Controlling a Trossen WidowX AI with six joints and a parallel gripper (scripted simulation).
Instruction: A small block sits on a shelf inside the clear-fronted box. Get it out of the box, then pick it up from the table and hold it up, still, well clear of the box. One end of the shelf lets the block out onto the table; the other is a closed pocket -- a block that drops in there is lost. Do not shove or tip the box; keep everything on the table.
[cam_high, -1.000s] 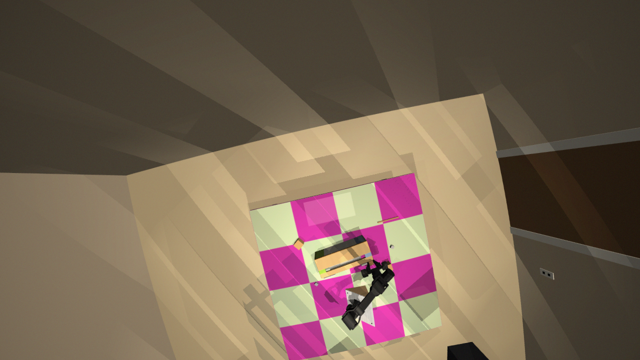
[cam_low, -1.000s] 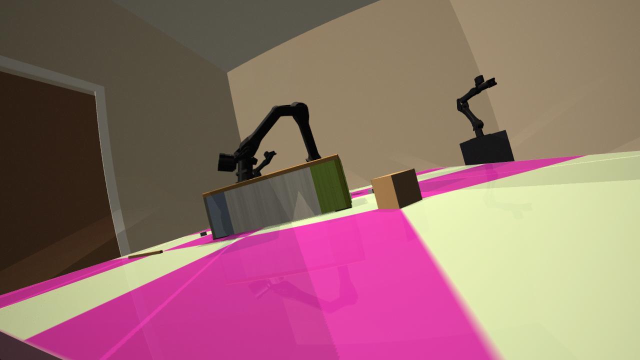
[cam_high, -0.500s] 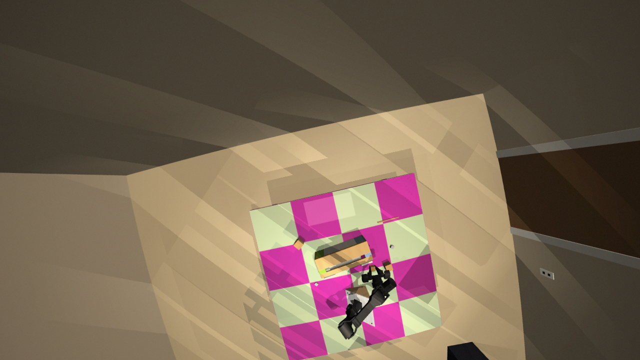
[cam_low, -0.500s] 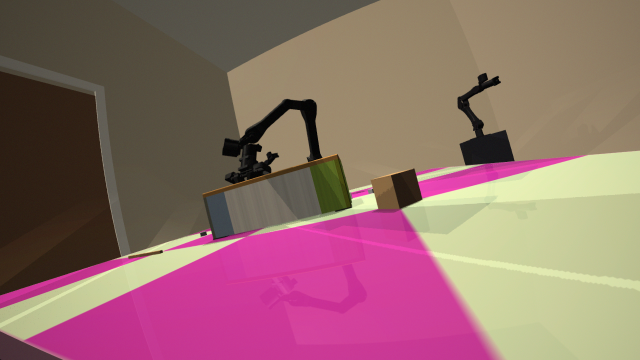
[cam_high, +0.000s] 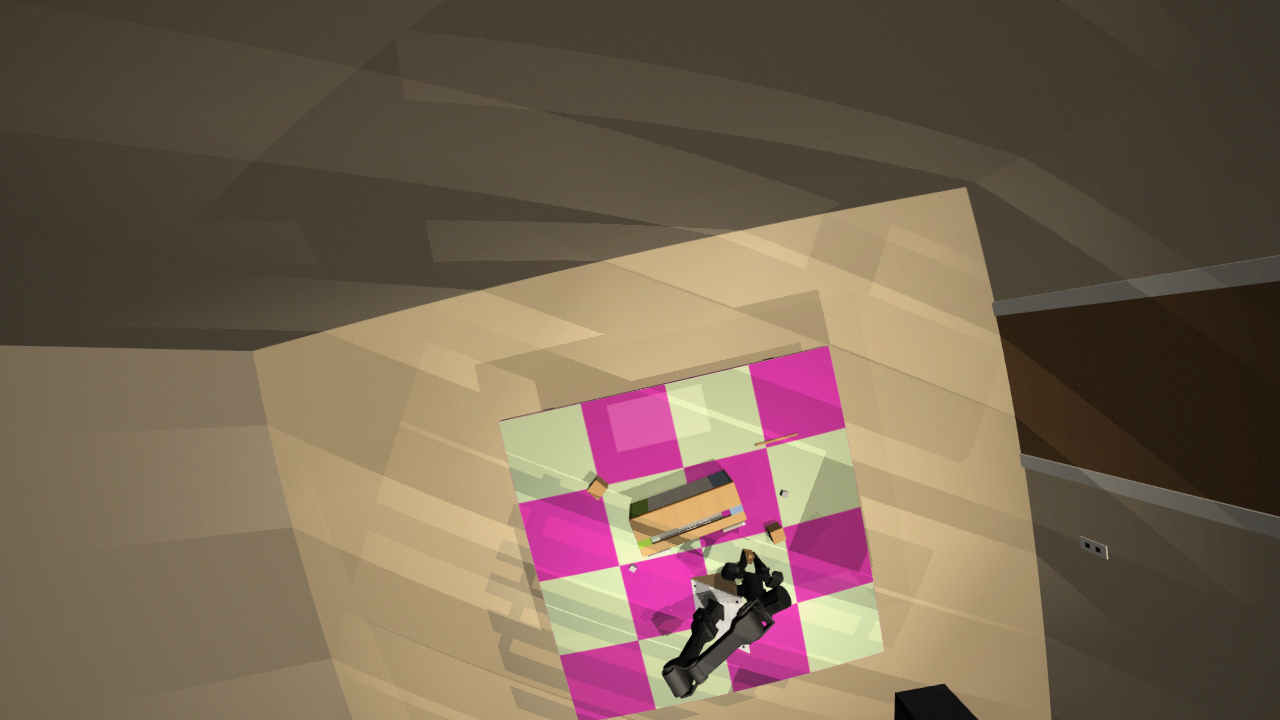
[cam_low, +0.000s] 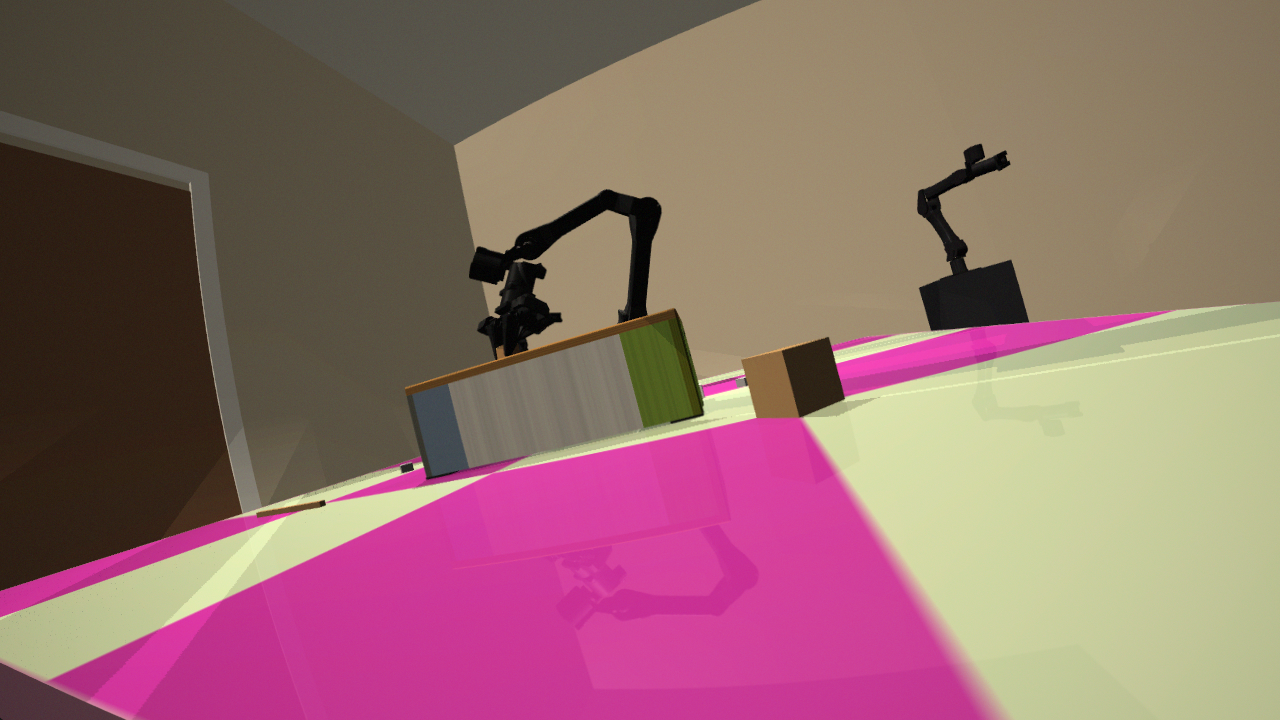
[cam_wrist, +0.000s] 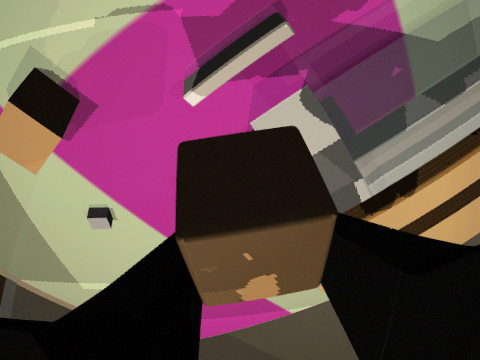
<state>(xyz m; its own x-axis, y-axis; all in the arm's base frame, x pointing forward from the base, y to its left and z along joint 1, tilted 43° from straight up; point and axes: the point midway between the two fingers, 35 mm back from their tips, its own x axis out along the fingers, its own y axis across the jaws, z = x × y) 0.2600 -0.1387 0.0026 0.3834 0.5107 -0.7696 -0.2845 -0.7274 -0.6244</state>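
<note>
The small wooden block (cam_high: 750, 557) (cam_low: 502, 352) (cam_wrist: 255, 200) is orange-brown with a dark shaded side. My gripper (cam_high: 750, 561) (cam_low: 507, 349) (cam_wrist: 250, 230) is shut on it, with one black finger on either side in the wrist view. The block is outside the box, in front of its right part in the top view, and looks raised off the table. The box (cam_high: 684, 504) (cam_low: 546, 398) (cam_wrist: 450, 185) stands upright, with a wooden top and blue and green ends. Its clear front faces the arm. Its shelf is hard to make out.
A pale bar (cam_high: 733, 527) (cam_wrist: 240, 65) lies before the box. Wooden cubes stand right (cam_high: 775, 531) (cam_wrist: 32, 127) and left (cam_high: 597, 487) (cam_low: 778, 385) of it. Small grey cubes (cam_high: 784, 493) (cam_high: 631, 568) (cam_wrist: 100, 218) and a thin stick (cam_high: 776, 439) (cam_low: 290, 509) lie farther out.
</note>
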